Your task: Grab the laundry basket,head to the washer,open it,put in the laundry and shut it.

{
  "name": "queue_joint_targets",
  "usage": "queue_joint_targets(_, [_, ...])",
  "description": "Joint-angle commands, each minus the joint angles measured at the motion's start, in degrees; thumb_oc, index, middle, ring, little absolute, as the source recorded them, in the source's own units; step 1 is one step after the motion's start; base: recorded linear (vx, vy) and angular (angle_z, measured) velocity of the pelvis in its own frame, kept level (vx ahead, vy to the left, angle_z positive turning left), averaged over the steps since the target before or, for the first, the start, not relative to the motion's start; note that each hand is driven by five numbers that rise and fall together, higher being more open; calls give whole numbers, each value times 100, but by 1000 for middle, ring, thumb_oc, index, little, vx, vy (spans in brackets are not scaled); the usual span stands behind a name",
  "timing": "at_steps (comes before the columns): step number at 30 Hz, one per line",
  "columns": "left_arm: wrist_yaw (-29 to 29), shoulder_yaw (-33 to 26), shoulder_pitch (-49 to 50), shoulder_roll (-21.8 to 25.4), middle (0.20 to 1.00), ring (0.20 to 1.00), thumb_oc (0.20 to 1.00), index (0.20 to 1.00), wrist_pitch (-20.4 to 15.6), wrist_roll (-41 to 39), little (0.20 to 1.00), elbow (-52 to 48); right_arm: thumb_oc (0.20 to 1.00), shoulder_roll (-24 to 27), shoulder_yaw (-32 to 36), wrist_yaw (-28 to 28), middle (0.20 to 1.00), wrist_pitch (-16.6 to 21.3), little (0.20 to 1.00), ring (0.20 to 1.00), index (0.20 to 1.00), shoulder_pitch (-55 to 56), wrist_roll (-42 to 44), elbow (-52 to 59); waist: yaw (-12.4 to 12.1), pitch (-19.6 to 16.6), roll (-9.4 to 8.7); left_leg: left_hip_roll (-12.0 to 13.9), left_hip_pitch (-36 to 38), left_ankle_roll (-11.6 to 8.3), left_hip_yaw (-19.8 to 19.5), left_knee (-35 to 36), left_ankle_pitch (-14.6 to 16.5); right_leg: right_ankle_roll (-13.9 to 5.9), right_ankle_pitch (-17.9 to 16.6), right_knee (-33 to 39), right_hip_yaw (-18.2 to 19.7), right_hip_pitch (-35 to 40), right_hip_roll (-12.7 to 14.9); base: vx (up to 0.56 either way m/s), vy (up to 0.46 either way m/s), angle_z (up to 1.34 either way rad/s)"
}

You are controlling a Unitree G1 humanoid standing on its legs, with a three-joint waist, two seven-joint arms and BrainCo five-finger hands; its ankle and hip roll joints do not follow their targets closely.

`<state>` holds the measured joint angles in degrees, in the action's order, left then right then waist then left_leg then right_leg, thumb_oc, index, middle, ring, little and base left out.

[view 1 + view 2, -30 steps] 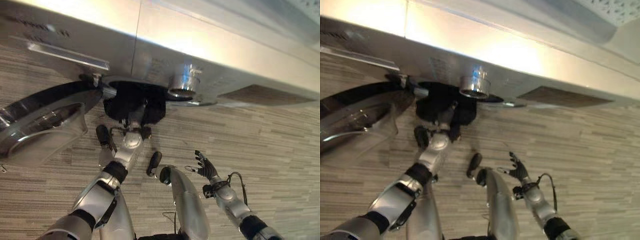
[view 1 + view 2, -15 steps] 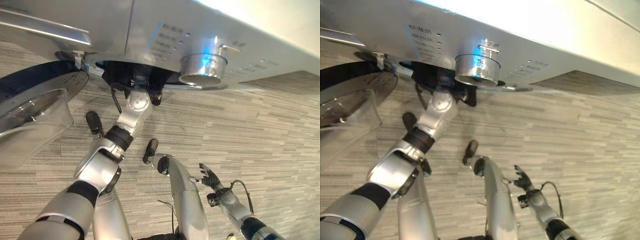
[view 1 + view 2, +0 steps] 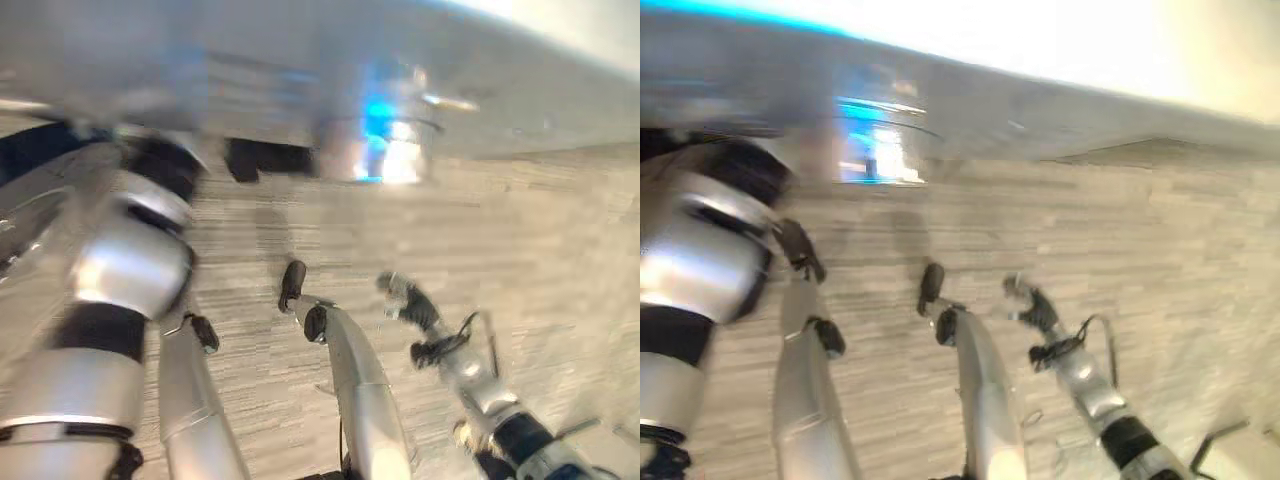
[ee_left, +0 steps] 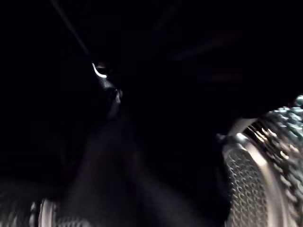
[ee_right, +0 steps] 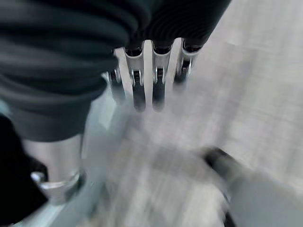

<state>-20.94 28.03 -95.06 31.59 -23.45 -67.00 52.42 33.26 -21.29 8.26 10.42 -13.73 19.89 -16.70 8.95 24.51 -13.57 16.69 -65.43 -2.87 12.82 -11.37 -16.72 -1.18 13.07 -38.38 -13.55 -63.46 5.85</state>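
The silver washer (image 3: 250, 80) stretches across the top of the eye views, with its shiny dial (image 3: 385, 150) lit blue. Its round door (image 3: 25, 200) hangs open at the left. My left arm (image 3: 130, 270) reaches up into the dark drum opening (image 3: 265, 158), and the hand is hidden inside. In the left wrist view all is dark except the drum's perforated metal wall (image 4: 246, 189); no laundry can be made out there. My right hand (image 3: 405, 300) hangs over the floor, low at the right, open and holding nothing, its fingers (image 5: 147, 90) straight.
Grey wood-patterned floor (image 3: 560, 230) spreads to the right of the washer, beyond my right hand. My left arm takes up the room at the left, hiding most of the open door.
The camera has swung, shifting the whole picture. My left arm has pushed further into the drum, so its wrist is no longer seen. The right hand stays open over the floor.
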Motion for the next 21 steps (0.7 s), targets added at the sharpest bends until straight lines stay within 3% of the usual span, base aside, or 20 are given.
queue_joint_targets(1, [176, -343, -1579, 52, 200, 200, 200, 200, -658, -125, 200, -177, 1000, 337, 92, 120, 1000, -99, 1000, 1000, 1000, 730, -126, -106, 291, -600, 578, 231, -552, -315, -310, -1147, 1116, 102, 206, 713, -280, 739, -197, 59, -60, 14])
queue_joint_targets(4, [87, -137, -1377, -120, 200, 200, 200, 200, -543, 187, 200, -406, 1000, 347, 233, 115, 1000, -127, 1000, 1000, 1000, 905, -119, -90, 267, -615, 669, 136, -682, -260, -381, -1194, 1159, 138, 261, 589, -260, 562, -174, 37, -28, 16])
queue_joint_targets(7, [261, 669, -1198, -28, 200, 200, 200, 200, 95, 1501, 200, 96, 1000, 321, 291, 13, 1000, -42, 1000, 1000, 1000, 1003, -16, -219, 214, -621, 767, 50, -765, -243, -410, -1202, 1159, 159, 310, 571, -245, 493, -173, 29, -35, 9])
queue_joint_targets(8, [244, 681, -1203, -38, 580, 580, 580, 580, 100, 1524, 580, 92, 1000, 305, 289, 11, 1000, -36, 1000, 1000, 1000, 997, -14, -227, 209, -622, 759, 50, -769, -232, -409, -1184, 1135, 163, 292, 583, -253, 488, -175, 16, -10, 8])
queue_joint_targets(9, [341, 1144, -1142, 29, 1000, 1000, 1000, 1000, 347, 2245, 1000, 305, 1000, 279, 291, -68, 1000, 11, 1000, 1000, 1000, 1006, 40, -289, 195, -610, 812, 13, -770, -205, -399, -1173, 1132, 180, 289, 589, -251, 485, -201, 3, 18, 15])
queue_joint_targets(12, [376, 1567, -1080, -25, 1000, 1000, 1000, 1000, 538, 2978, 1000, 491, 1000, 231, 225, -158, 1000, 73, 1000, 1000, 1000, 999, 123, -401, 168, -606, 817, -15, -761, -194, -416, -1141, 1113, 185, 269, 605, -244, 480, -211, 9, -20, 12])
queue_joint_targets(13, [328, 1998, -1091, -88, 1000, 1000, 1000, 1000, 760, 3965, 1000, 665, 1000, 189, 171, -263, 1000, 136, 1000, 1000, 1000, 995, 215, -521, 166, -602, 847, -47, -717, -167, -429, -1116, 1097, 215, 271, 618, -214, 499, -236, 8, -16, 5])
queue_joint_targets(14, [308, 2006, -1095, -102, 1000, 1000, 1000, 1000, 767, 3997, 1000, 667, 1000, 174, 167, -267, 1000, 144, 1000, 1000, 1000, 986, 219, -534, 164, -596, 833, -48, -710, -168, -429, -1113, 1096, 216, 271, 622, -215, 506, -235, 9, -18, 5])
queue_joint_targets(15, [267, 2346, -1131, -111, 1000, 1000, 1000, 1000, 982, 4867, 1000, 829, 1000, 177, 105, -331, 1000, 181, 1000, 1000, 1000, 958, 232, -658, 157, -607, 823, -59, -703, -161, -421, -1090, 1093, 223, 249, 671, -204, 539, -263, 0, 0, 0])
queue_joint_targets(16, [253, 2351, -1132, -119, 1000, 1000, 1000, 1000, 990, 4892, 1000, 828, 1000, 164, 99, -333, 1000, 189, 1000, 1000, 1000, 947, 234, -672, 155, -604, 811, -59, -697, -161, -419, -1088, 1092, 223, 246, 676, -202, 544, -264, 0, 0, 0])
queue_joint_targets(17, [114, 2695, -1166, -194, 1000, 1000, 1000, 1000, 1252, 5928, 1000, 959, 1000, 179, -21, -376, 1000, 201, 1000, 1000, 1000, 869, 197, -849, 135, -630, 806, -64, -647, -162, -412, -1051, 1091, 213, 221, 755, -183, 619, -282, 0, 0, 0])
queue_joint_targets(20, [-30, 2878, -1188, -188, 1000, 1000, 1000, 1000, 1334, 6524, 1000, 986, 1000, 150, -72, -384, 1000, 223, 1000, 1000, 1000, 830, 177, -944, 124, -613, 782, -59, -608, -155, -412, -1052, 1096, 203, 198, 775, -168, 671, -290, 0, 8, 1])
queue_joint_targets(21, [-174, 3268, -1152, -227, 1000, 1000, 1000, 1000, 1584, 7564, 1000, 1111, 1000, 173, -182, -411, 1000, 255, 1000, 1000, 1000, 775, 136, -1056, 115, -619, 796, -42, -525, -147, -416, -1016, 1102, 193, 185, 785, -155, 723, -304, 2, 15, 7])
